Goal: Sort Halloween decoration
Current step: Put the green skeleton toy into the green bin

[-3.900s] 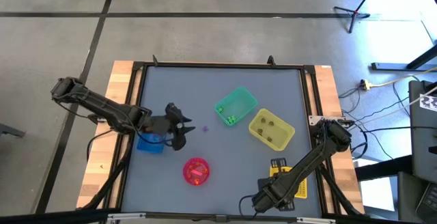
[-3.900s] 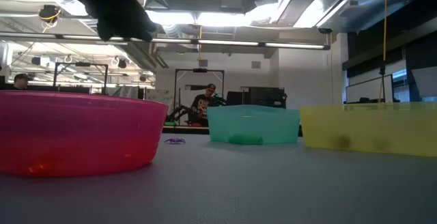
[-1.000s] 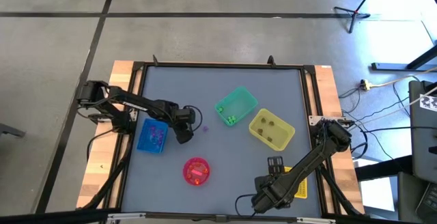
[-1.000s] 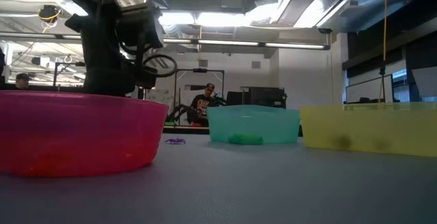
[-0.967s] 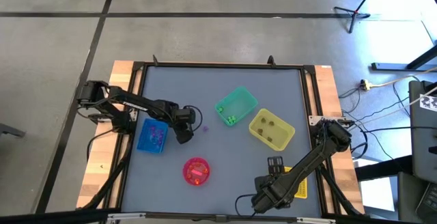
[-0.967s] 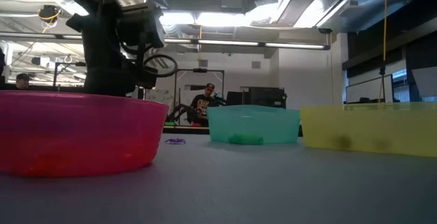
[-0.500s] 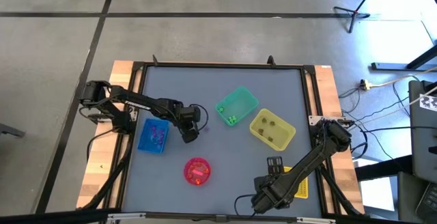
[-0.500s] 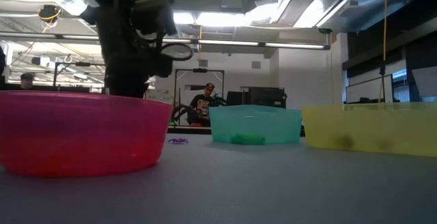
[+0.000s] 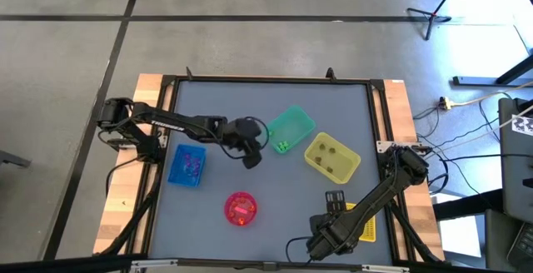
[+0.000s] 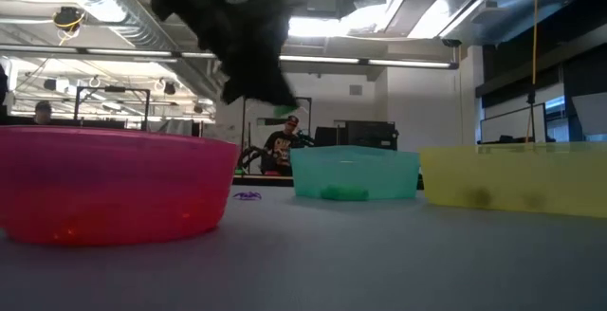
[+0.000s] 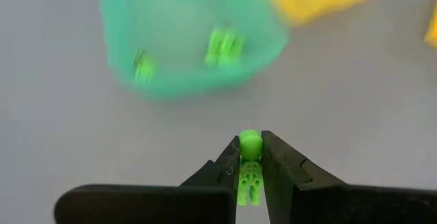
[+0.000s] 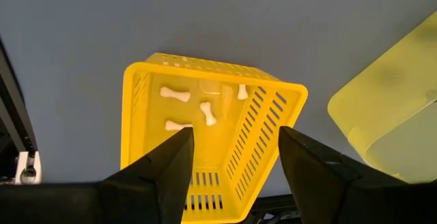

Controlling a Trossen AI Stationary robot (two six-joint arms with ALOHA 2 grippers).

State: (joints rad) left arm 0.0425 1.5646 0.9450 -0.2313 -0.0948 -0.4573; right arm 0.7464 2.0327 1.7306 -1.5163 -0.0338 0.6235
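Observation:
My left gripper (image 9: 252,160) hangs above the table just left of the green bin (image 9: 288,130), shut on a small bright-green figure (image 11: 250,173). The low view shows a speck of that green (image 10: 285,112) under the dark gripper (image 10: 248,55). The green bin (image 11: 191,39) holds three green trinkets. A purple trinket (image 10: 248,195) lies flat on the table. My right gripper (image 12: 235,149) stands open above a yellow basket (image 12: 205,149) with several white bones in it, at the table's near right. My left gripper pinches the green figure by its body (image 11: 249,176) between the two fingers (image 11: 229,162), and the round head (image 11: 250,142) sticks out past the fingertips. The fingers slant downward, coming from the table's left. The figure lies along them, lifted clear of the table.
A blue bin (image 9: 186,166) with purple trinkets stands at the left, a pink round bowl (image 9: 239,208) near the front, a yellow bin (image 9: 331,157) right of the green one. The yellow basket (image 9: 360,223) sits under the right arm.
My left gripper has risen from the table beside the blue bin and swung toward the table's right, toward the green bin, tipping from steeply down to a shallower slant. The green figure has gone up with it, clear of the table.

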